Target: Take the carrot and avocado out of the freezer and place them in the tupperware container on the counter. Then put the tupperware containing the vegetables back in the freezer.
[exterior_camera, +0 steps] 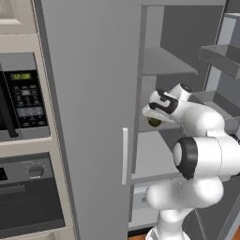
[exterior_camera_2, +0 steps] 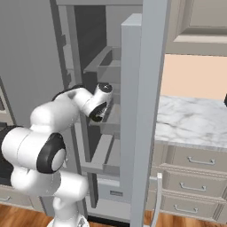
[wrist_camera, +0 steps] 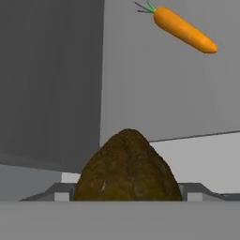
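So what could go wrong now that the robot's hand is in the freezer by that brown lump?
The avocado is round, so it may slip or roll out of the fingers that hold it. The fingers are open wide around it. The arm reaches in between the freezer wall and its open door, so pulling back could bump them. The carrot lies farther in and might get nudged.

The microwave [exterior_camera: 21, 96] display shows green digits, seemingly 12:38; nothing else is readable.

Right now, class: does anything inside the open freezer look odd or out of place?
Nothing stands out. In the hand view the avocado is held whole between the gripper's fingers, and the carrot lies intact farther back.
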